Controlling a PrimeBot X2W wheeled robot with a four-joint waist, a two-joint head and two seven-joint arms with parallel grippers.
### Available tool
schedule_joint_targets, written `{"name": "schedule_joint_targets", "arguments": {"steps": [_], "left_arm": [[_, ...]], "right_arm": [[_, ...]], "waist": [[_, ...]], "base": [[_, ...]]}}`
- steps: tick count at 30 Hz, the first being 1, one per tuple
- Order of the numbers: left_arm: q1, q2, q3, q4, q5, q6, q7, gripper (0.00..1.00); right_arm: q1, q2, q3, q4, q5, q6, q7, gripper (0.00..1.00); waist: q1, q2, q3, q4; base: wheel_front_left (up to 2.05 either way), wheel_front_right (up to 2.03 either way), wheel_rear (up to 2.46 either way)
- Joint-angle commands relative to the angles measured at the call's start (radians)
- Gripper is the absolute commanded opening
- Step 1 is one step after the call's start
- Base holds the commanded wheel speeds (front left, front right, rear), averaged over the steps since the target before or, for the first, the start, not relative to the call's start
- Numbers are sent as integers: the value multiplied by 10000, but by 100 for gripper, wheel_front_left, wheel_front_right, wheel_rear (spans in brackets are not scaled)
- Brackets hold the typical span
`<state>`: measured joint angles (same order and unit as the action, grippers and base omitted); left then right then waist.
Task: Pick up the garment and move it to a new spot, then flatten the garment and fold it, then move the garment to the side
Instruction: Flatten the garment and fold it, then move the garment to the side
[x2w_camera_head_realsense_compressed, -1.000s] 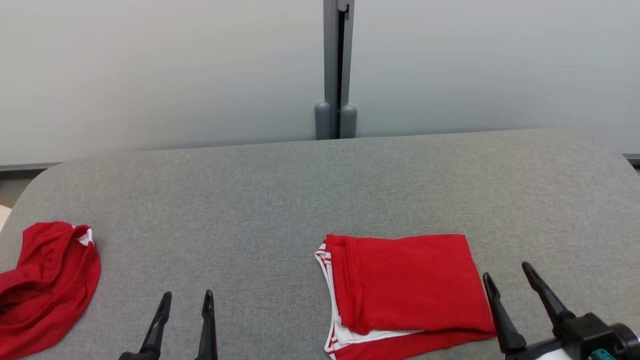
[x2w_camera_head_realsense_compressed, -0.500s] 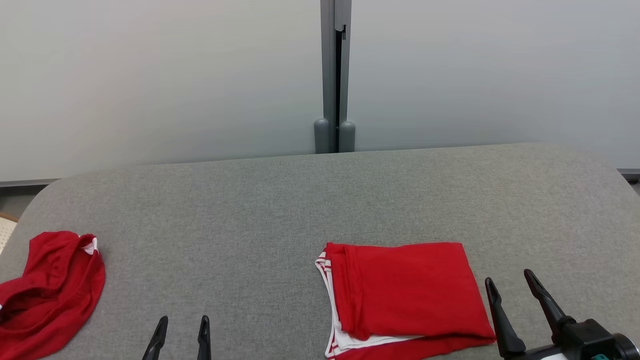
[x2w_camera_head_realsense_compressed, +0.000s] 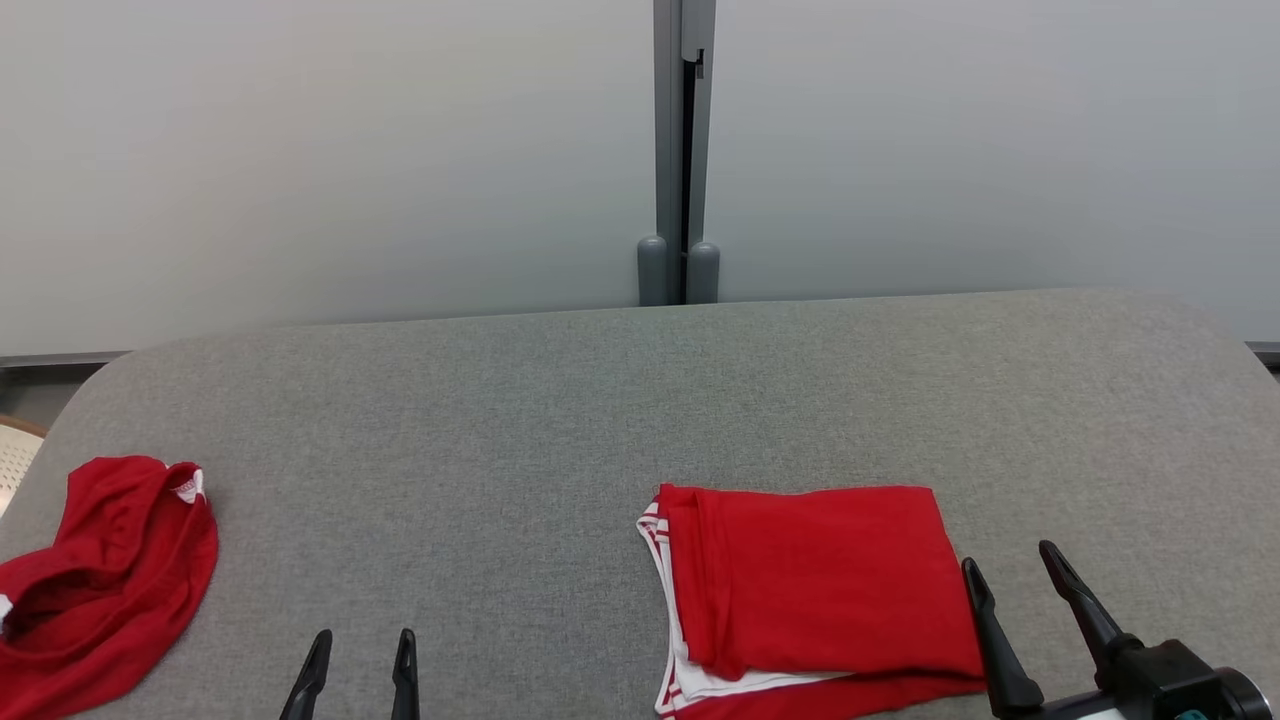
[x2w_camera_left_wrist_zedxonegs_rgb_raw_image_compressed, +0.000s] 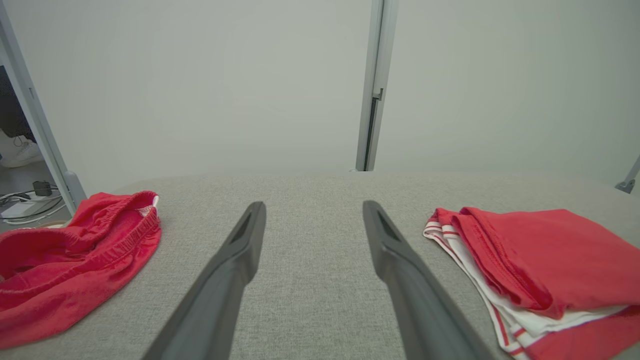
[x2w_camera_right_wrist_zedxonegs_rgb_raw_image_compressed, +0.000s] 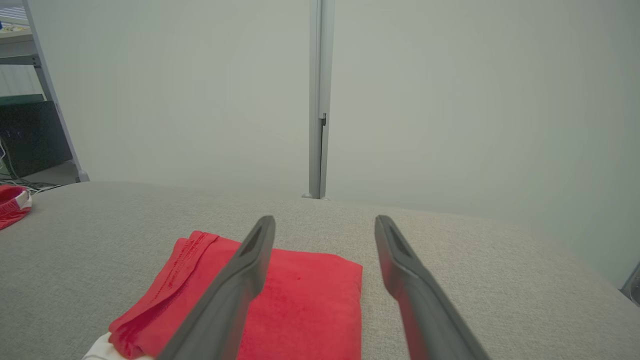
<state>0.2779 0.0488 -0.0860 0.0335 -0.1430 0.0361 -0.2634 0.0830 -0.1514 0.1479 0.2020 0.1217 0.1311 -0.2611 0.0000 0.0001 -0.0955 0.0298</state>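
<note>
Nearest us, left gripper (x2w_camera_head_realsense_compressed: 363, 634) at 7 o'clock and right gripper (x2w_camera_head_realsense_compressed: 1008, 556) at 5, both spread and empty, fingers pointing to 12. The folded red garment (x2w_camera_head_realsense_compressed: 820, 580), white striped trim, lies just beside the right one on the fuzzy grey table (x2w_camera_head_realsense_compressed: 500, 430). At 9, crumpled red shorts (x2w_camera_head_realsense_compressed: 110, 570); our left wrist cam adds their gathered waistband (x2w_camera_left_wrist_zedxonegs_rgb_raw_image_compressed: 125, 235) and floor cables (x2w_camera_left_wrist_zedxonegs_rgb_raw_image_compressed: 20, 212)

Just a grey fabric table (x2w_camera_head_realsense_compressed: 500, 400) against pale wall panels (x2w_camera_head_realsense_compressed: 300, 150). Grey post (x2w_camera_head_realsense_compressed: 683, 150) splits the panels, cables (x2w_camera_left_wrist_zedxonegs_rgb_raw_image_compressed: 20, 209) on the floor.
</note>
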Motion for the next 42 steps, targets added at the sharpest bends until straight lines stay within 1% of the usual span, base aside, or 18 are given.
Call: {"name": "schedule_joint_targets", "arguments": {"steps": [1,8,11,14,17,21,24,25,27,32,37,38,39,40,41,42], "left_arm": [[-58,38,38,-39,121,37,-16,100],[-164,37,-50,60,196,7,-16,100],[-268,36,-109,155,208,-90,-16,100],[-323,37,-194,228,288,-185,-16,100],[-472,36,-311,274,372,-321,-16,100],[-597,37,-418,322,433,-412,-16,100],[-721,36,-505,330,489,-457,-16,100],[-790,37,-565,333,638,-540,-16,100],[-961,97,-753,307,985,-671,-16,100],[-1228,83,-861,305,1100,-717,-16,100],[-1431,60,-923,314,1035,-713,-16,100],[-1495,59,-928,323,1020,-722,-16,100],[-1551,53,-922,325,1002,-724,-16,100],[-1571,51,-908,322,988,-723,-16,100],[-1586,49,-900,315,979,-728,-16,100],[-1616,47,-880,290,970,-731,-16,100]], "right_arm": [[93,-39,14,-31,12,-8,-57,100],[168,-129,164,155,169,-8,-56,100],[-73,-258,373,796,652,-8,-55,100],[-592,-543,752,1575,1558,-8,-55,100],[-1161,-938,1267,2479,2953,-6,143,100],[-1879,-1733,2029,3027,4981,-6,1114,100],[-2304,-2406,2498,3142,6089,-4,1759,100],[-2453,-2598,2606,3176,6375,-4,1935,100],[-2673,-2908,2894,3247,6814,-4,2307,100],[-3093,-3401,3528,3555,7420,-4,2982,100],[-3414,-3414,4070,3879,7805,-4,3151,100],[-3468,-3408,4204,3927,7886,-4,3224,92],[-3519,-3394,4336,3985,7993,-4,3293,46],[-3579,-3387,4452,4016,8050,-4,3324,27],[-3647,-3409,4561,4034,8121,-4,3319,0],[-3750,-3453,4689,4018,8157,-8,3292,0]], "waist": [[0,-1,1,7],[0,-1,96,160],[0,-1,227,240],[0,-1,394,311],[0,-1,557,386],[0,-1,807,507],[0,-1,1049,617],[0,-1,1168,650],[0,-1,1346,736],[0,-1,1680,957],[0,-1,1964,1116],[0,-1,2019,1144],[0,-1,2081,1169],[0,-1,2143,1190],[0,-1,2210,1203],[0,-1,2287,1205]], "base": [[0,0,0],[0,0,0],[0,0,0],[0,0,0],[0,0,0],[0,0,0],[0,0,0],[0,0,0],[0,0,0],[0,0,0],[0,0,0],[0,0,0],[0,0,0],[0,0,0],[0,0,0],[0,0,0]]}}
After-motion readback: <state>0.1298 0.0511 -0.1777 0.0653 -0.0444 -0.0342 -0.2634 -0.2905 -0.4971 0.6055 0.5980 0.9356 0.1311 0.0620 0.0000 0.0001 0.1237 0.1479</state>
